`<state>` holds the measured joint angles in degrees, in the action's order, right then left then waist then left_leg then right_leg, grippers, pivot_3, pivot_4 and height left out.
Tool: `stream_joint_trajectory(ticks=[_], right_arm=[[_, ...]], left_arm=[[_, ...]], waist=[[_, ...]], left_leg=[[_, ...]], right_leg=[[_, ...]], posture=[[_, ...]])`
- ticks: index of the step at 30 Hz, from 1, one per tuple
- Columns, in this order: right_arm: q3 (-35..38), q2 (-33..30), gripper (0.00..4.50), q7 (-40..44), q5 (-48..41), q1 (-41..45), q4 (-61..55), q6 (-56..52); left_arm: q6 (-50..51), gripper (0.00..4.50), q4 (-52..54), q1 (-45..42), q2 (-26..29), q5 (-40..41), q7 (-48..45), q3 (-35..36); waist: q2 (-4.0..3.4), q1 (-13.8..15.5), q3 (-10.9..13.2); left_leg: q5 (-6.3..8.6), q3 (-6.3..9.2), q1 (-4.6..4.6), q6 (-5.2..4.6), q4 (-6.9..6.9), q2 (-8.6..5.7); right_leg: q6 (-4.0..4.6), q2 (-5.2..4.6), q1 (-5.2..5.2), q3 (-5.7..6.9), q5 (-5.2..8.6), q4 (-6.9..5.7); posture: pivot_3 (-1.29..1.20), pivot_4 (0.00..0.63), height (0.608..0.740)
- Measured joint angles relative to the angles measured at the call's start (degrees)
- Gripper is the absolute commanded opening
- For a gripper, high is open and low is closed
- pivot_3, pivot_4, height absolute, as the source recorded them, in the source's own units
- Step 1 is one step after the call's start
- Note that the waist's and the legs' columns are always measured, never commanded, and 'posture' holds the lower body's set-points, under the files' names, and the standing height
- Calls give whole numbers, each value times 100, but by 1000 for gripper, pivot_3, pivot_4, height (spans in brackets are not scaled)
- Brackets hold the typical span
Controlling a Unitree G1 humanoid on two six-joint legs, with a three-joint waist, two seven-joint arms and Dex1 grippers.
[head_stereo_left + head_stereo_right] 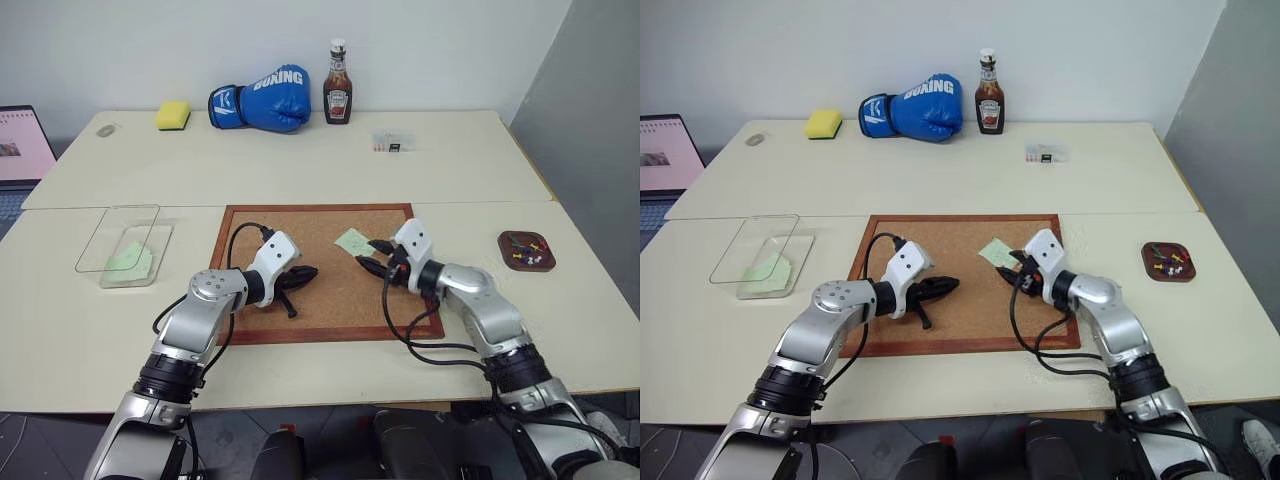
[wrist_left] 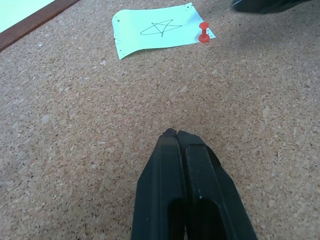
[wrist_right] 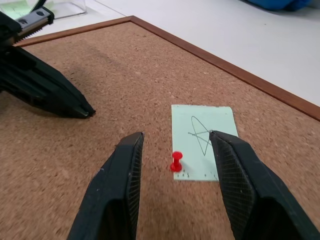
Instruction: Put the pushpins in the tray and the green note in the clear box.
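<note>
The left claw (image 2: 176,134) rests shut and empty on the corkboard (image 1: 320,315); the right claw (image 3: 174,139) stands apart around the red pin (image 3: 176,161) holding the green note (image 3: 202,140) down; tray (image 1: 527,251) and clear box (image 1: 125,252) lie farther out

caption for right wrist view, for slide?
Open right pincer lined up on red pushpin holding green note to corkboard.
</note>
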<state>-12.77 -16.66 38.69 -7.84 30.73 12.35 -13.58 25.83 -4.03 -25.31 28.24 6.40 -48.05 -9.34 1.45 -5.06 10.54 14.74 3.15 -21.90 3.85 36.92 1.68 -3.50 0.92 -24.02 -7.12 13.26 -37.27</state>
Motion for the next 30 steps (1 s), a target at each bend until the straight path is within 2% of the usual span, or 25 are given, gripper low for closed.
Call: stream_joint_trajectory(ticks=[11, 14, 20, 23, 30], right_arm=[[-31, 452, 2218, 3, 220, 470, 1120, 432], [-25, 498, 1770, 6, 224, 511, 1320, 457], [-10, 499, 459, 11, 266, 537, 1436, 554], [30, 467, 29, 21, 260, 537, 1438, 554], [79, 458, 29, 53, 213, 537, 1410, 485]], left_arm=[[4, 0, 25, -2, 43, 0, -9, 0], [4, 0, 51, 15, 51, 0, -9, 1], [22, 0, 153, 101, 65, 0, -6, 1], [25, 0, 163, 105, 73, 0, -6, 0], [23, 0, 163, 99, 72, 0, -6, -6]], waist=[[0, -6, 0], [0, -8, 0], [0, -11, 0], [0, -10, 0], [0, -7, 0]], left_leg=[[0, 2, 0, 0, 0, 1], [0, 1, -1, 0, 0, 0], [0, 2, -1, 0, 0, 0], [0, 1, 0, 0, 1, 1], [0, 2, 0, 0, 1, 0]], right_leg=[[1, 0, -1, 1, 0, -4], [1, 0, -1, -1, 0, -3], [1, 0, -1, 0, 0, -3], [1, 0, -1, -1, 0, -4], [1, 0, -1, 0, 0, -5]], posture=[[0, 150, 740], [0, 150, 740], [0, 150, 740], [0, 150, 740], [0, 150, 740]])
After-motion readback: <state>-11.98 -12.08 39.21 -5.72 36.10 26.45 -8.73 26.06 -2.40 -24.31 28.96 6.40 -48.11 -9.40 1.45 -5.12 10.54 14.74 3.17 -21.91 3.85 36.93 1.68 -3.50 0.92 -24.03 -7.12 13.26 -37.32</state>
